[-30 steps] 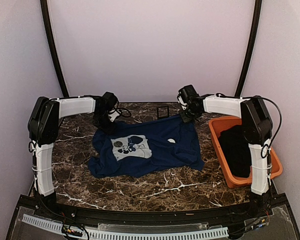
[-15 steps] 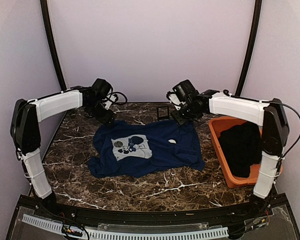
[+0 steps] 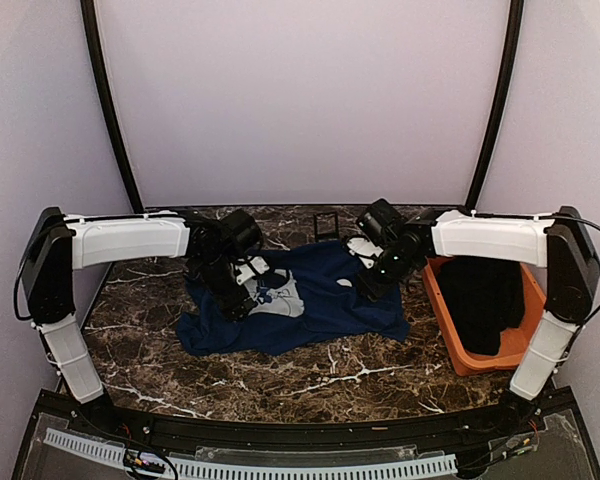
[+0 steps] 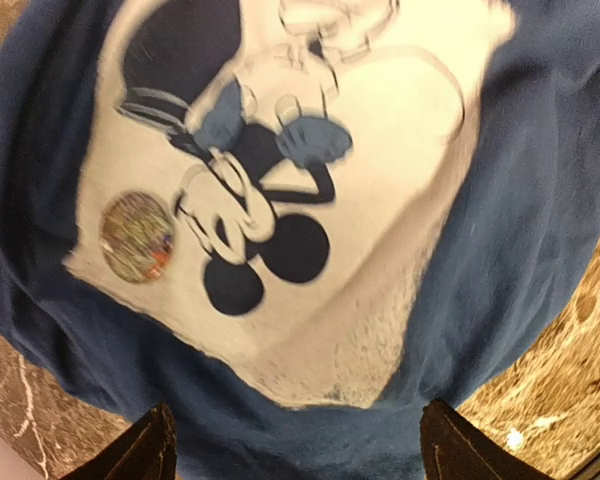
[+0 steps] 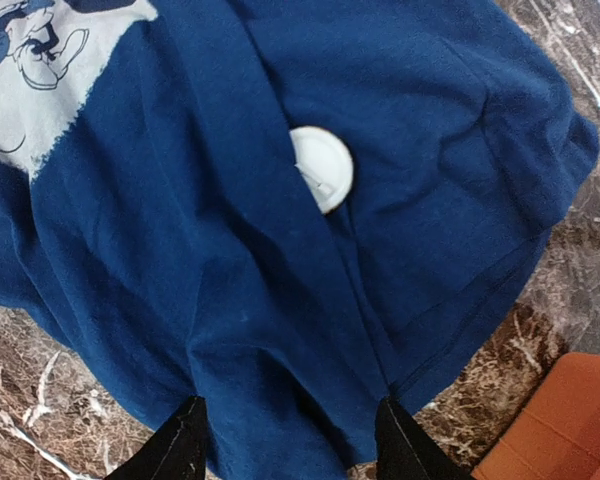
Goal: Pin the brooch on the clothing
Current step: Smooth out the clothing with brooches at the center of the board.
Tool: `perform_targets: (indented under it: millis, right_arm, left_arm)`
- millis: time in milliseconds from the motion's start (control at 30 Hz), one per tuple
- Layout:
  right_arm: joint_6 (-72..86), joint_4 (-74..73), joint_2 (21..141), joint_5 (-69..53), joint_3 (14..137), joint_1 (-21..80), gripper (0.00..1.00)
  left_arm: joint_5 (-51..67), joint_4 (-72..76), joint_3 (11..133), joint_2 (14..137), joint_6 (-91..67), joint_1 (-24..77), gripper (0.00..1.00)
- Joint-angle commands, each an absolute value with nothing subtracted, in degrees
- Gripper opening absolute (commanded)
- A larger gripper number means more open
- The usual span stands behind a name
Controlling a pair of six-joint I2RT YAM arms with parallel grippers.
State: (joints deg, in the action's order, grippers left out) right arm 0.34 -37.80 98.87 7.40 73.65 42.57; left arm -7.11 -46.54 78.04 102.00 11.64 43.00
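The clothing, a navy T-shirt point(image 3: 320, 305), lies spread on the marble table. A small round brooch point(image 4: 137, 237) with a greyish-gold face sits on the left edge of the light chest print point(image 4: 380, 200). A white round disc point(image 5: 323, 168), like a brooch lying face down, rests in a fold of the shirt point(image 5: 180, 250) further right. My left gripper point(image 4: 298, 445) hovers open over the print, empty. My right gripper point(image 5: 292, 430) hangs open over the plain blue cloth to the right of the white disc, also empty. In the top view the left gripper point(image 3: 235, 290) hides the gold-faced brooch.
An orange bin point(image 3: 450, 340) holding a black garment point(image 3: 480, 300) stands right of the shirt, close to the right arm. A small black open frame point(image 3: 325, 222) stands at the back edge. Bare marble point(image 3: 280, 380) lies between the shirt and the arm bases.
Both grippers were shut at the shirt's far corners, then opened and let go. Both arms have since swung inward and now hang over the shirt.
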Motion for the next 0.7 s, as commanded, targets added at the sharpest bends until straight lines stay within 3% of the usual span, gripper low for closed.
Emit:
perform_targets:
  millis: [0, 400, 567, 667]
  right_arm:
    - [1.6, -37.9, 100.7, 1.9, 73.6, 43.9, 0.55]
    - [1.4, -39.6, 105.2, 2.6, 72.4, 44.6, 0.55]
    - [1.5, -39.6, 106.6, 2.0, 72.5, 44.6, 0.46]
    - [1.0, -39.6, 106.8, 0.8, 72.2, 44.6, 0.24]
  left_arm:
    - [-4.9, -51.6, 77.3, 102.0, 13.0, 44.1, 0.84]
    - [1.3, -51.0, 74.5, 103.5, 13.7, 44.7, 0.81]
    - [1.6, -52.0, 75.2, 105.9, 13.5, 44.7, 0.61]
    - [1.2, -52.0, 74.9, 106.0, 13.2, 44.7, 0.45]
